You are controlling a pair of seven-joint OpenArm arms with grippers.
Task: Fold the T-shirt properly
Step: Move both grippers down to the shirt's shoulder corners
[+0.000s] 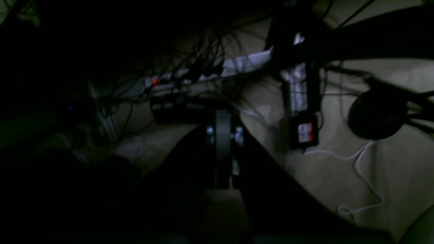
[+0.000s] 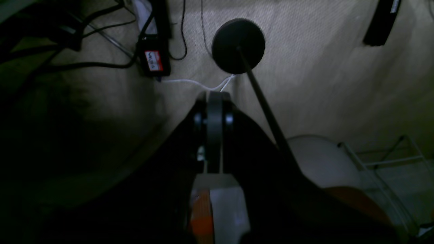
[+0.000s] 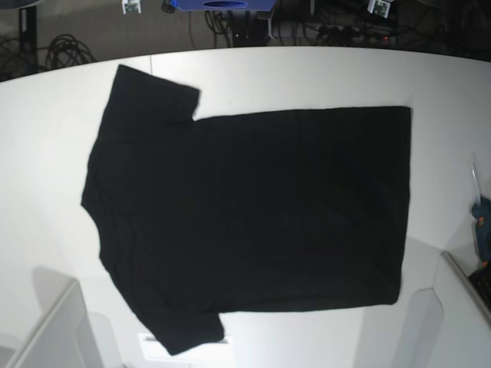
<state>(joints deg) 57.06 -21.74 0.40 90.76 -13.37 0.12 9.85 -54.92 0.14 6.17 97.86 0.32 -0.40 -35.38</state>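
- White tabletop (image 3: 307, 77) filled the base view, with dark cabling along its far edge; only small parts of both arms appeared in that view.
- The T-shirt (image 3: 253, 215) lay flat and fully spread on the tabletop, no fold yet made, and well apart from both tools.
- The left tool (image 1: 223, 149) was closed with nothing between its jaws; beyond its tip lay a dim floor, a power strip (image 1: 203, 73) and loose cables.
- The right tool (image 2: 214, 128) was likewise closed and empty; ahead of its tip stood a round black base (image 2: 238, 45) on pale floor.
- The long axis ran across the base view: collar and sleeves toward the right tool's side, hem toward the left tool's side.
- Judged handling: light, limp cloth that drapes and bunches when lifted. Suggested holds: pinch hem corners or sleeve edges.
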